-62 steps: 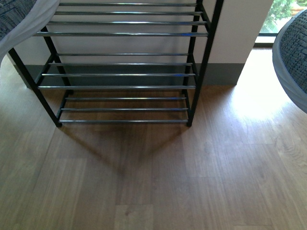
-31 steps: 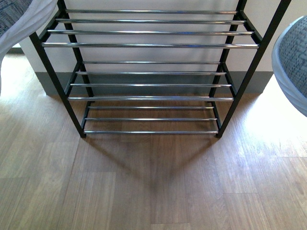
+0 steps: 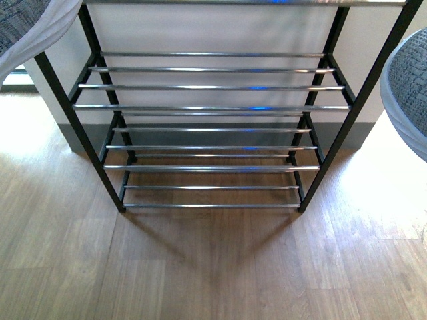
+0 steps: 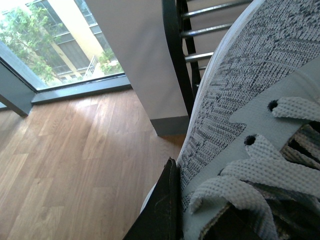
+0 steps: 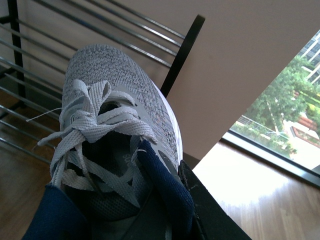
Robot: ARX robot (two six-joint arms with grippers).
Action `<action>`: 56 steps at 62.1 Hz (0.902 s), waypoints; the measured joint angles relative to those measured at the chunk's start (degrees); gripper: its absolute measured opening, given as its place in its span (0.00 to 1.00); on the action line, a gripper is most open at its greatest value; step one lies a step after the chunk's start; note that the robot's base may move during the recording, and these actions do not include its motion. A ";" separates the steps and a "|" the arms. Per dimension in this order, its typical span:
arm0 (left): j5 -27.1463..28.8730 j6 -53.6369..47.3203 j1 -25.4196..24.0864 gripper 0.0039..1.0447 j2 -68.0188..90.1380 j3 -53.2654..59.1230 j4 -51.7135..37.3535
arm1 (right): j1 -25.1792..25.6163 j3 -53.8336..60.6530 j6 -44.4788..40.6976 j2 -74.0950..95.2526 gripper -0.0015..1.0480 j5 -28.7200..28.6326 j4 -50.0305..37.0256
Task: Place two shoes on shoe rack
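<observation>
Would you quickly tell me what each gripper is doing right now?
Left gripper: closed on the left sneaker, holding it.
Right gripper: closed on the right sneaker, holding it.

Two grey knit sneakers, a left sneaker (image 3: 27, 23) and a right sneaker (image 3: 408, 80), are seen with one shoe rack (image 3: 213, 107).

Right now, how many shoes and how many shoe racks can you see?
Grey sneakers: 2 (left sneaker, right sneaker)
Shoe rack: 1
Total: 3
</observation>
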State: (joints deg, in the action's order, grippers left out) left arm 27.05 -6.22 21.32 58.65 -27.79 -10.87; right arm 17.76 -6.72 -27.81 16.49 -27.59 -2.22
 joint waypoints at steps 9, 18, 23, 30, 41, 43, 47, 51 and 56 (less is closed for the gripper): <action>0.00 0.00 0.00 0.01 0.00 0.00 0.00 | 0.00 0.00 0.00 0.00 0.01 -0.02 0.00; -0.02 0.00 0.00 0.01 -0.07 0.00 0.00 | 0.00 0.00 0.00 0.00 0.01 -0.07 0.00; 0.00 0.00 0.00 0.01 -0.07 0.00 0.00 | 0.00 0.00 0.00 0.00 0.01 -0.04 0.00; 0.00 0.02 0.00 0.01 -0.13 0.00 -0.02 | 0.00 0.00 0.00 0.00 0.01 -0.04 0.00; 0.13 0.00 -0.02 0.01 -0.09 0.00 -0.02 | 0.00 -0.02 0.00 0.04 0.01 -0.02 0.00; 0.07 0.00 -0.02 0.01 -0.09 0.00 -0.02 | 0.00 -0.02 0.00 0.02 0.01 -0.04 0.00; 0.00 0.00 -0.02 0.01 -0.09 0.00 0.00 | 0.00 -0.02 0.00 0.02 0.01 -0.02 0.00; -0.04 0.00 -0.02 0.01 -0.09 0.00 0.00 | 0.00 -0.02 0.00 0.02 0.01 -0.04 0.00; -0.09 0.00 0.00 0.01 -0.09 0.00 0.00 | 0.00 -0.02 0.00 0.00 0.01 0.17 0.00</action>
State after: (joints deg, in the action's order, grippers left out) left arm 26.96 -6.22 21.32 58.57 -27.79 -10.87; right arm 17.76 -6.74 -27.81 16.49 -27.42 -2.22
